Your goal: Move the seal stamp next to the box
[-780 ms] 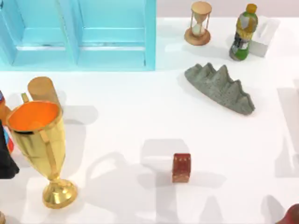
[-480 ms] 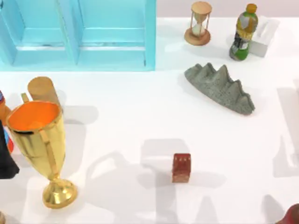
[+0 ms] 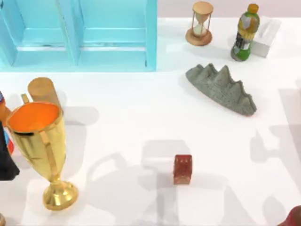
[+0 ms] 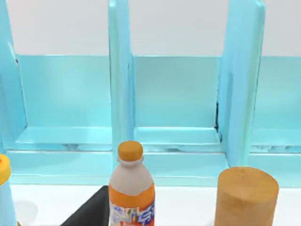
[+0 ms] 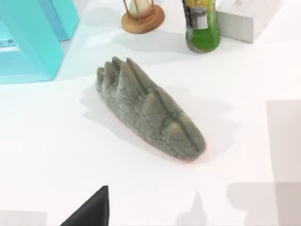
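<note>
The seal stamp [image 3: 182, 169], a small mottled reddish-brown block, stands upright near the table's front middle with nothing touching it. The white box [image 3: 266, 33] lies at the far right corner behind a green bottle [image 3: 244, 34]; it also appears as the box [image 5: 248, 18] in the right wrist view. A dark piece of my left arm [image 3: 5, 162] sits at the left edge by the trophy. A dark tip of my left gripper [image 4: 89, 213] faces the cabinet. A dark tip of my right gripper [image 5: 89, 210] hovers over bare table, short of the grey rock.
A grey ridged rock [image 3: 221, 88] lies between stamp and box. A wooden hourglass [image 3: 201, 23] stands at the back, the cyan cabinet [image 3: 80, 33] at back left. A gold trophy [image 3: 41, 146], a wooden cylinder [image 3: 42, 89] and an orange bottle [image 4: 131, 188] crowd the left.
The arm shadows on the right side of the table have slid inward toward the middle. The stamp, box and other objects have not moved.
</note>
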{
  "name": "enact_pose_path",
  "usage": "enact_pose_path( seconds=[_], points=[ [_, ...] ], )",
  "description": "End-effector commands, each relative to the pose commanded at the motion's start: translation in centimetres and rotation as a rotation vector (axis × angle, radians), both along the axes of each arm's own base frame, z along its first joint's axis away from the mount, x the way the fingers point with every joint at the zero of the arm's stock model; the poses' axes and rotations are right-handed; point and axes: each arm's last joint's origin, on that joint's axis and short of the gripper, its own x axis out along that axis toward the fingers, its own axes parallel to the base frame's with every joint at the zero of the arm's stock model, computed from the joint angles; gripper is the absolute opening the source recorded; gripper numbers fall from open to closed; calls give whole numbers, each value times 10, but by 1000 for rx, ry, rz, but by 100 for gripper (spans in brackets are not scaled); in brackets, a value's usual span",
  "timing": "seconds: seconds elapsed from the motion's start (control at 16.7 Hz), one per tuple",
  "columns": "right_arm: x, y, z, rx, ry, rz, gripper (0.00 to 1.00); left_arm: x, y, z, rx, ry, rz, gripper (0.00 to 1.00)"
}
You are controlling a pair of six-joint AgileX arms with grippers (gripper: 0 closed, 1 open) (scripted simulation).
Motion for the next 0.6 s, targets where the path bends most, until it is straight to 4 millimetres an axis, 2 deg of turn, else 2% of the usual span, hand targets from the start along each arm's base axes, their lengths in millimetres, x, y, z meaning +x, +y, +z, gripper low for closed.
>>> enact_pose_path(
  seconds=[0.18,0.3,0.42,0.6],
  points=[
    [30,27,25,29,231,49,100,0,0,0,0,0,0,100],
    [53,53,36,28,389,69,100,0,0,0,0,0,0,100],
    [76,83,40,10,543,78,100,0,0,0,0,0,0,100],
    [104,133,34,-47,751,72,100,0,0,0,0,0,0,100]
  ],
)
